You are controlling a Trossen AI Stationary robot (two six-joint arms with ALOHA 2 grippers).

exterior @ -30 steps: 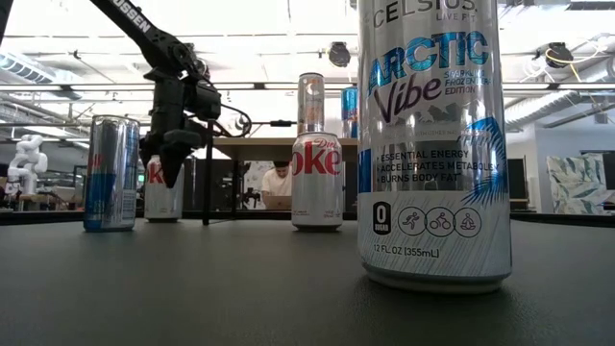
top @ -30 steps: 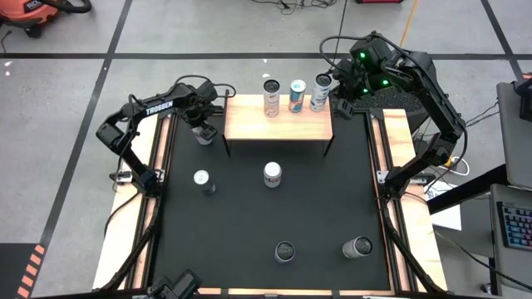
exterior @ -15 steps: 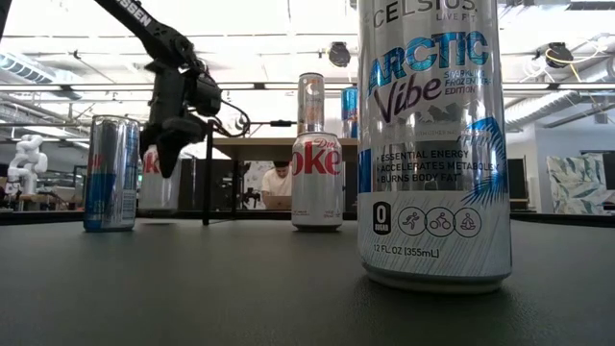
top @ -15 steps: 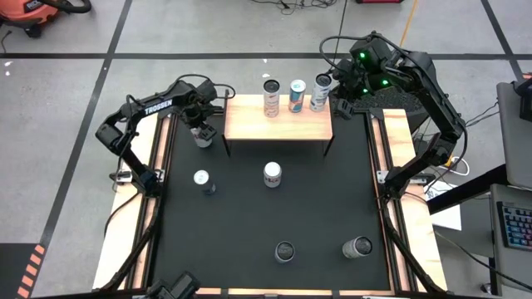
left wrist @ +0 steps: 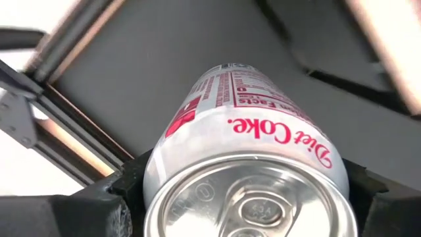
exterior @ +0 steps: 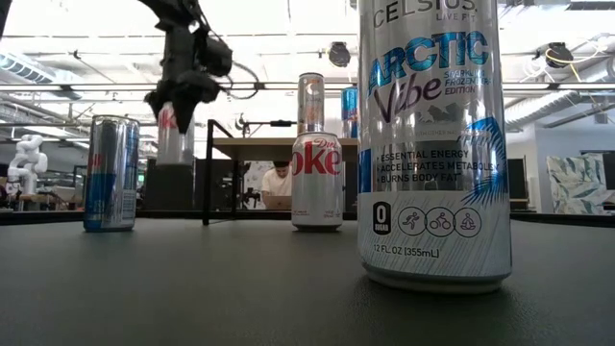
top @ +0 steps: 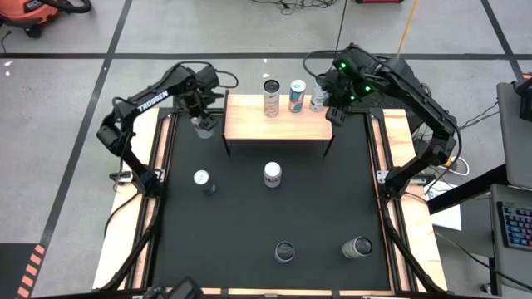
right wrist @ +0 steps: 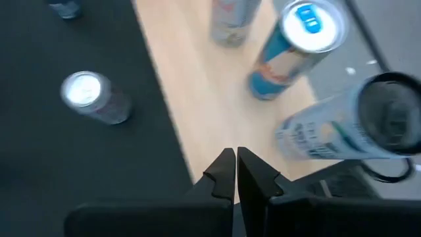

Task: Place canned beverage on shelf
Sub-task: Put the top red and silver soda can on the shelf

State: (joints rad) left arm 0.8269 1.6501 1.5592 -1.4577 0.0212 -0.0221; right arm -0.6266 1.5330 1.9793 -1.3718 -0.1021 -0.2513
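Note:
A Diet Coke can (top: 202,126) hangs in the air just left of the light wooden shelf (top: 278,124), with my left gripper (exterior: 176,96) shut on it from above. In the left wrist view the can (left wrist: 250,151) fills the gap between the two dark fingers. Three cans (top: 271,96) (top: 296,95) (top: 318,96) stand along the shelf's far edge. My right gripper (right wrist: 235,172) is shut and holds nothing. It hovers over the shelf's far right corner (top: 331,113), beside the rightmost can (right wrist: 355,125). My left gripper pinches the can's upper wall (left wrist: 158,174) between its two fingers (left wrist: 122,194), one on each side just below the rim. The fingers point straight down. The can hangs upright below them, its bottom (exterior: 170,161) lifted clear of the black mat.
On the black mat stand a Red Bull can (top: 201,178) and another Diet Coke can (top: 273,173) mid-table, and two more cans (top: 285,251) (top: 357,247) near the front edge. The shelf's near half is bare wood (right wrist: 197,92). A person sits in the room beyond (exterior: 279,183).
My left gripper has risen straight up with the Diet Coke can, which stood on the mat and now hangs upright, clear of it, about level with the shelf top. My right gripper has sunk and shifted a little toward the table's left, over the shelf's far right corner.

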